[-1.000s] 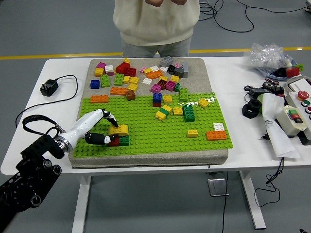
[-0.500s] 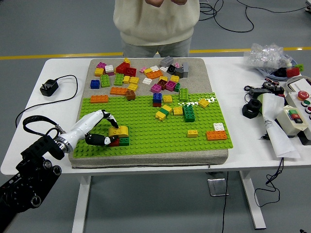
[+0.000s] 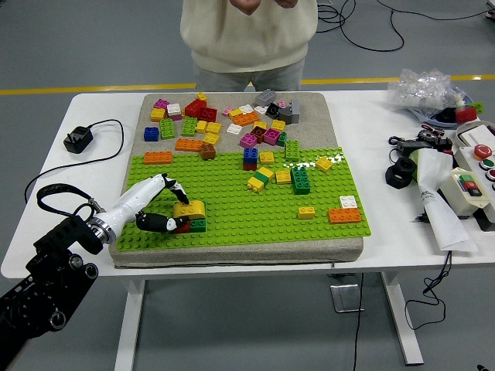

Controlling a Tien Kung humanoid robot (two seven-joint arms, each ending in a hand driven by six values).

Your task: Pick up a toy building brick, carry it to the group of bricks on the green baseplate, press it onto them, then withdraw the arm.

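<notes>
Green baseplate (image 3: 232,209): lies across the lower middle of the frame on a grey pad (image 3: 309,108), which sits on the white table (image 3: 100,108).
Left hand (image 3: 155,207): white-and-black, reaches in from the lower left of the frame; its fingers curl around the yellow brick, index fingertip on the brick's top and thumb low at its left side, so it is grasping the brick.
Yellow brick (image 3: 189,209): rounded on top, sits at the lower left of the baseplate on a small stack.
Small stack: a red brick (image 3: 182,226) and a green brick (image 3: 198,225) side by side under the yellow one, touching the baseplate.
Right hand: does not show in the frame.
Loose bricks on the pad: a scatter of many colours in the upper middle, among them an orange brick (image 3: 188,144), a blue brick (image 3: 151,133) and a grey brick (image 3: 265,97).
Other bricks on the baseplate: an orange brick (image 3: 158,157) at its upper left corner, a tall green stack (image 3: 300,180) near the centre, an orange-and-white pair (image 3: 345,211) at the right.
Person (image 3: 247,39): stands at the far side, top centre, in a cream sweater; hands held together at the chest, cut by the frame's top edge.
Table's left: a black power adapter (image 3: 77,139) with its cable.
Table's right: a clear plastic bag (image 3: 429,86), black parts, and a control box with a red button (image 3: 483,151).
</notes>
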